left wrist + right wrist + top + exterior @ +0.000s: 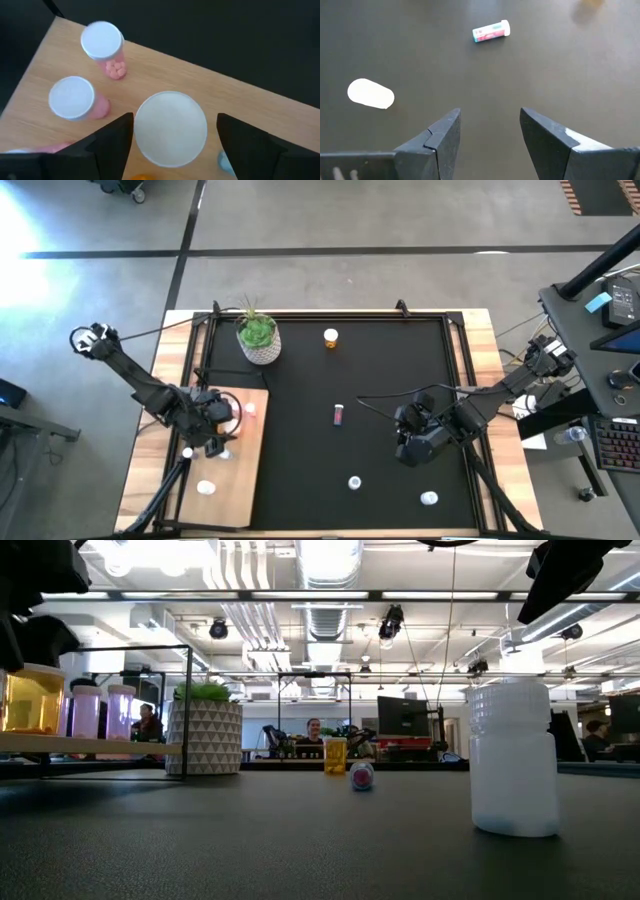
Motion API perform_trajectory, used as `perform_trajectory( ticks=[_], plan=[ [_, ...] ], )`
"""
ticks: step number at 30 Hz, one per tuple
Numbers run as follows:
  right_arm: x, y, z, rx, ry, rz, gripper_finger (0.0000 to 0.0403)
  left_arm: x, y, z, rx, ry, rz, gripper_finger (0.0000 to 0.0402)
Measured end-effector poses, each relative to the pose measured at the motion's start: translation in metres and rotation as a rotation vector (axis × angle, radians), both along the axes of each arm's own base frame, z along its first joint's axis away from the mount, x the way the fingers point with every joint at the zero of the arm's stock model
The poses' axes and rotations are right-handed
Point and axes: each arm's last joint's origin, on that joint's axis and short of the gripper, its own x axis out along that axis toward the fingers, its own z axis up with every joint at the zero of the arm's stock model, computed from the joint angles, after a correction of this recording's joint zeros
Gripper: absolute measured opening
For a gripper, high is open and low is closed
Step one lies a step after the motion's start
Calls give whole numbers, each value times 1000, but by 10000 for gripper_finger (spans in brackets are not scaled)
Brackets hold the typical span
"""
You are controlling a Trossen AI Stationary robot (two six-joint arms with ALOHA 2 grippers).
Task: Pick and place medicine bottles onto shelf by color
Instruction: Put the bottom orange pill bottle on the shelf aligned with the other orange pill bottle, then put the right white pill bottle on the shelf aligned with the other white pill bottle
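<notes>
Medicine bottles point(339, 413) scattered across black mat point(380, 370), office behind.

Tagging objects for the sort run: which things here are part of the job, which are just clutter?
Job:
- shelf
- pink bottles on the shelf
- white-capped bottle between the left tool fingers
- orange bottle
- pink bottle lying on its side
- white bottles
- right tool, open above the mat

Clutter:
- potted plant
- black mat
</notes>
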Motion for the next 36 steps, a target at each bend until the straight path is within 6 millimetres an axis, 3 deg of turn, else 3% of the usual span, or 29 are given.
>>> perform_trajectory(
  ticks=[9,18,22,30,36],
  plan=[
    [0,0,0,1,-1,0,194,-1,2,21,8,-63,-24,270],
    [0,0,0,2,-4,0,194,6,0,63,160,-208,-102,270],
    [0,0,0,2,-4,0,194,13,-2,67,289,-223,-126,270],
    [0,0,0,2,-4,0,194,40,-10,76,431,-249,-107,270],
    [0,0,0,2,-4,0,194,66,-15,91,422,-309,-26,270]
  ],
)
